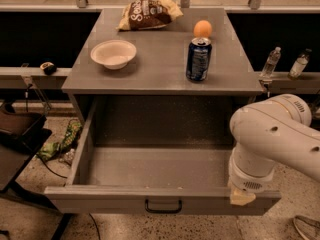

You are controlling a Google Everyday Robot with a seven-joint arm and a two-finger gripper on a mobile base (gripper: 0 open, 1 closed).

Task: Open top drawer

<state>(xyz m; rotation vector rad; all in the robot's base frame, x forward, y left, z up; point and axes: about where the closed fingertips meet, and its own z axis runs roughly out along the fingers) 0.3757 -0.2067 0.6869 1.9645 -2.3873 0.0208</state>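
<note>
below the flat gray tabletop (160, 71), the wide, flat-fronted gray top drawer (155, 168) stands pulled far out toward the camera, its deep speckled box open to view. the small black bar handle (163, 207) sits at the centre of the front panel with nothing touching it. my bulky white arm (272, 134) comes in from the right and bends down over the drawer's right front corner. the cream-tipped gripper (242, 198) at its end sits at the top edge of the front there, well to the right of the handle. i cannot tell from here whether it is spread, pressed together or pinching anything. i judge the opening to be about done. the drawer looks like rigid sheet metal, heavy enough to want a firm, straight pull, and i expect it to slide without flexing. the smooth front offers little purchase, so the handle is the proper place to take hold, with the front's top lip as second choice. a pull from one corner could skew it in its slides. on top stand a shallow white bowl (113, 53), a dark blue drink can (198, 59), a round orange (202, 28) and a crinkled brown snack bag (147, 14). a jerk could shake them, the tall can first.
</note>
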